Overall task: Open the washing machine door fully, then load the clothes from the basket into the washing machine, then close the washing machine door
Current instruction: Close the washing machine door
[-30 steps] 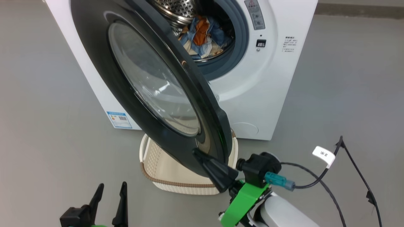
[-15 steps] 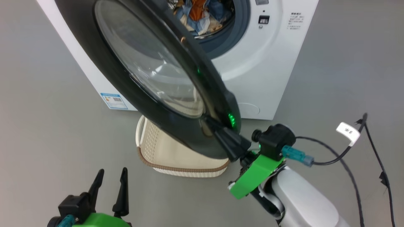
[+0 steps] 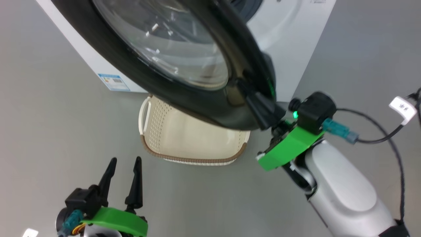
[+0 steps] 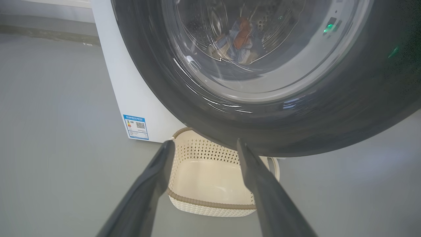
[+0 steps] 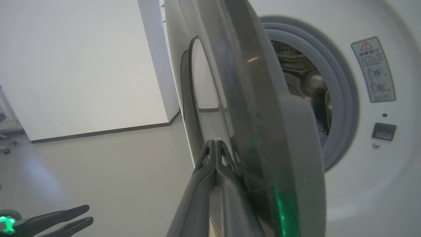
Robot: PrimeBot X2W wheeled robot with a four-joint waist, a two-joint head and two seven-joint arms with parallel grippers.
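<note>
Head: glossy black round glass door (image 3: 171,49) ajar at 12 o'clock, right end effector (image 3: 246,89) pinched shut against its 4 o'clock rim; left end effector (image 3: 126,159) spread wide, 7 o'clock. Left wrist: cream perforated plastic basket (image 4: 210,204) under door. Right wrist: closed tips touching door rim.

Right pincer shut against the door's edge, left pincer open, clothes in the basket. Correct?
No: the basket is empty. The left wrist view shows the clothes inside the washing machine, through the door glass. The right pincer is shut against the door's edge; the left pincer is open.
</note>
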